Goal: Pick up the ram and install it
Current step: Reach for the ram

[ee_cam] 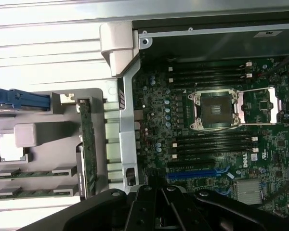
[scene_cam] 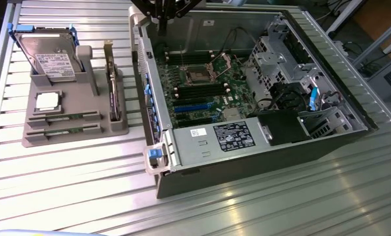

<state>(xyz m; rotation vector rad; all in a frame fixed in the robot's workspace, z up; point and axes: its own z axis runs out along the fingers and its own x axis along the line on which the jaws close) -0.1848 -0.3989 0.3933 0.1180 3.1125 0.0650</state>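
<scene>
Green ram sticks [scene_cam: 64, 117] lay uncollected in their grey plastic holder [scene_cam: 32, 140], with the black fingers [ee_cam: 143, 211] pinched together, seemingly empty.

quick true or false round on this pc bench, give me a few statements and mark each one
1. Two ram sticks lie in the grey holder. True.
2. A processor sits in the board's socket. False: the socket is empty, and the processor is in the holder.
3. The gripper holds a ram stick. False: its jaws are shut on nothing, above the open case; both sticks are in the holder.
4. A hard drive stands in the holder. True.
5. The board's memory slots are empty. True.
</scene>
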